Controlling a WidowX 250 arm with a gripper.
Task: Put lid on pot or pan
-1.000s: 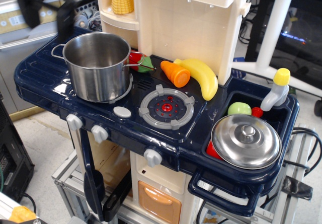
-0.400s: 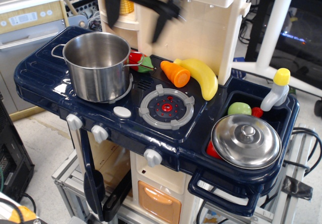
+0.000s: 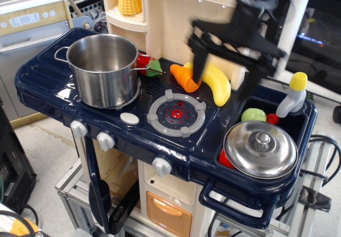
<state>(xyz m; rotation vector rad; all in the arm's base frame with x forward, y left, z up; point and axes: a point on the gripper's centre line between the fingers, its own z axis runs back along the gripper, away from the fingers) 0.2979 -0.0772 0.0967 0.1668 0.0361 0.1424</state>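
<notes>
- Nearest to us, at the front right of the toy kitchen worktop (image 3: pixel 48 82), the lid (image 3: pixel 260 149) lies knob up over the sink, covering most of the basin.
- Nothing touches the lid; we judge the task is at its approach step, with the grasp not yet made.
- At the middle of the worktop is a grey burner (image 3: pixel 176 112) with a red centre, bare.
- Above and behind the lid hangs the gripper (image 3: pixel 224 72), blurred, its two dark fingers spread wide and empty. One finger shows in front of a carrot (image 3: pixel 183 76) and banana (image 3: pixel 218 82).
- Left of the burner stands the pot (image 3: pixel 102 69), open and empty, well apart from the lid.
- Next, we think the gripper must drop over the knob, close on it, lift, and carry the lid left to the pot's rim.
</notes>
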